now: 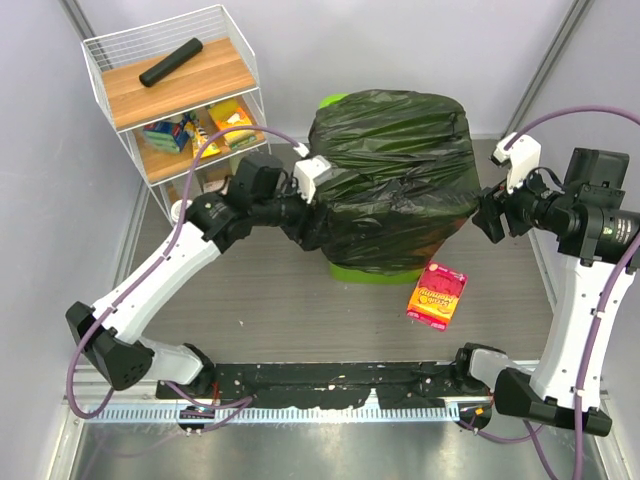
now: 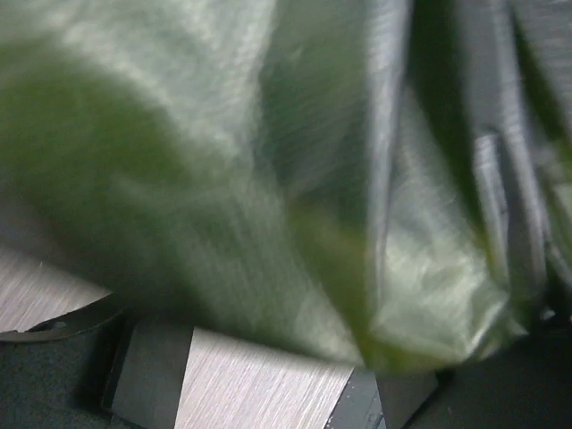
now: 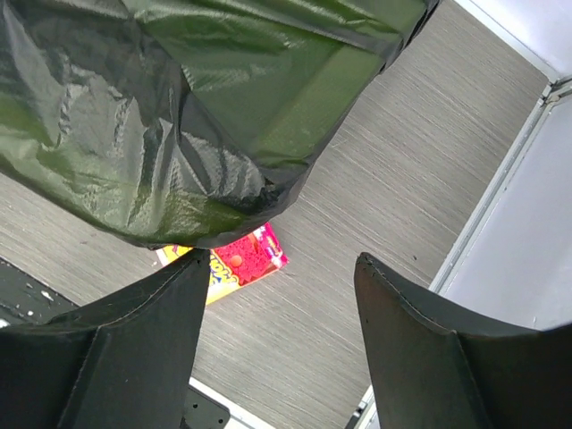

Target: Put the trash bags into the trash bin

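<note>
The black trash bag (image 1: pixel 395 170) is draped over the lime-green trash bin (image 1: pixel 375 272). It covers the top and sides; only the bin's base and a bit of its far rim show. My left gripper (image 1: pixel 308 212) presses against the bag's left side. In the left wrist view the blurred bag film (image 2: pixel 268 161) fills the frame with green showing through it, and the dark fingers stand apart low down. My right gripper (image 1: pixel 487 215) hovers just off the bag's right side. It is open (image 3: pixel 281 268), with the table and part of a snack packet seen between the fingers (image 3: pixel 134 340). The bag's lower edge (image 3: pixel 179 134) hangs above them.
A red and yellow snack packet (image 1: pixel 437 294) lies on the table right of the bin, also seen under the bag (image 3: pixel 241 259). A white wire shelf (image 1: pixel 175 90) stands at the back left with a black roll (image 1: pixel 170 61) on top. Walls close both sides.
</note>
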You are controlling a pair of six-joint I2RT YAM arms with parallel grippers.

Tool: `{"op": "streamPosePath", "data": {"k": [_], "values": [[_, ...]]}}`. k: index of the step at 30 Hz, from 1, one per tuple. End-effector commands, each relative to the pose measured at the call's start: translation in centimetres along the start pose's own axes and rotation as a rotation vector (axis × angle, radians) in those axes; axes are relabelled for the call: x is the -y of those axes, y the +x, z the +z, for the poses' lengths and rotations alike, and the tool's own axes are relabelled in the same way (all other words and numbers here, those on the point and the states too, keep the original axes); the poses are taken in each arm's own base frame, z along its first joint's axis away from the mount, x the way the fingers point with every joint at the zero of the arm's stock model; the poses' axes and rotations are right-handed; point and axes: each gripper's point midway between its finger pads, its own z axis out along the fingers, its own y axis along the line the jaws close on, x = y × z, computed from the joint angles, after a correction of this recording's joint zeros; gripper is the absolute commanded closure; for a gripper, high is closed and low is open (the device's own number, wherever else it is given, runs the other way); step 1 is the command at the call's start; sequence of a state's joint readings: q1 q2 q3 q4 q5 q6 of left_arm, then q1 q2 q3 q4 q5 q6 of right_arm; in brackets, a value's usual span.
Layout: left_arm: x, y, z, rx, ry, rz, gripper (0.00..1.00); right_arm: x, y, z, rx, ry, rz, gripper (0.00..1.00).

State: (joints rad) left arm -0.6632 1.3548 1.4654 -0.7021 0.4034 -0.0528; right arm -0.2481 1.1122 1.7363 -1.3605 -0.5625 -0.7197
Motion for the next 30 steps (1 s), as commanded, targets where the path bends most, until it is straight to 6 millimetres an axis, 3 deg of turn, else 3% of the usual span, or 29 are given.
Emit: {"op": "streamPosePath", "data": {"k": [1, 7, 12, 15, 18, 20, 21, 24, 30], "values": [[2.7, -1.5, 1.9, 0.032, 0.070, 0.052, 0.27, 0.0, -1.0, -1.1, 0.005, 0.025, 0.060, 0.30], [6.1, -1.1, 4.6, -0.009, 0.130, 0.122, 0.27, -0.8, -1.0, -1.9, -0.001, 0.016, 0.071, 0.29], [7.5, -1.5, 5.7, 0.002, 0.139, 0.162, 0.26, -0.5, -2.2, -3.3, 0.019, 0.058, 0.082, 0.29], [9.2, -1.7, 6.2, 0.002, 0.170, 0.194, 0.26, 0.5, -4.0, -3.7, 0.074, 0.100, 0.105, 0.29], [10.6, -0.9, 6.2, -0.025, 0.205, 0.225, 0.25, 2.7, -4.9, -2.2, 0.092, 0.142, 0.185, 0.29], [10.8, -1.0, 5.5, -0.018, 0.204, 0.275, 0.24, 4.8, -5.5, -0.8, 0.102, 0.173, 0.212, 0.29], [10.6, -1.2, 4.9, -0.013, 0.192, 0.287, 0.16, 5.5, -6.0, -0.5, 0.118, 0.186, 0.219, 0.29], [10.0, -2.2, 2.7, 0.018, 0.141, 0.343, 0.08, 8.0, -6.3, 1.9, 0.104, 0.192, 0.243, 0.29], [7.9, -3.9, -2.5, 0.084, -0.006, 0.445, 0.05, 11.0, -6.7, 4.8, 0.110, 0.210, 0.267, 0.29]]}}
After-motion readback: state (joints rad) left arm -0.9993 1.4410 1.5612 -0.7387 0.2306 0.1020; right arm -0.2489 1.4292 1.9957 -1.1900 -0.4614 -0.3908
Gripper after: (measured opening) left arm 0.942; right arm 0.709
